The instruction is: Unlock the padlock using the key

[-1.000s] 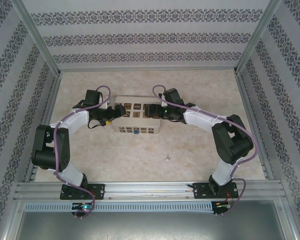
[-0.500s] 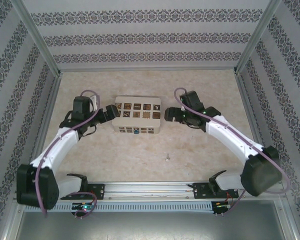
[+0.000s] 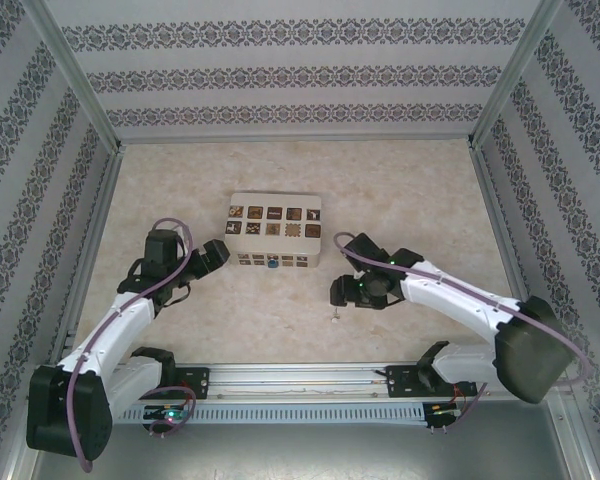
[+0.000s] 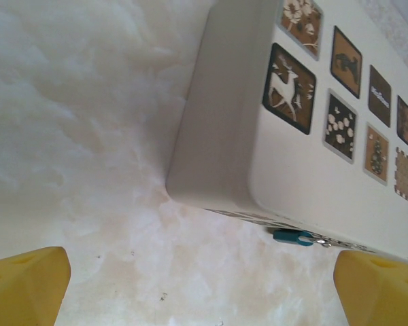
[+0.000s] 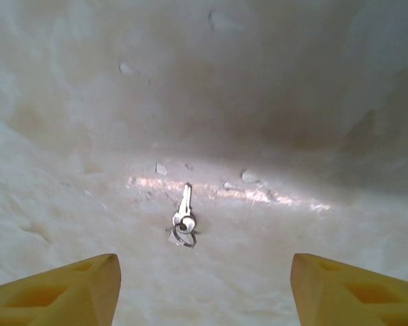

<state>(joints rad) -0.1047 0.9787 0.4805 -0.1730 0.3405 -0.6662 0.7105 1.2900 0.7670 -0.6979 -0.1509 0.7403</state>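
The key (image 5: 183,216) lies flat on the counter (image 5: 292,102), just ahead of the right hand (image 5: 204,292), whose fingers stand apart with nothing between them. Farther out, the left hand (image 4: 204,285) hangs wide open near the box (image 4: 224,136) corner. The padlock (image 4: 292,237) sits against the box's near side.

Pale marbled tabletop (image 3: 410,190) carries white box (image 3: 275,232) (brown patterned squares on lid); key (image 5: 183,212) with small ring lies apart, nearer.
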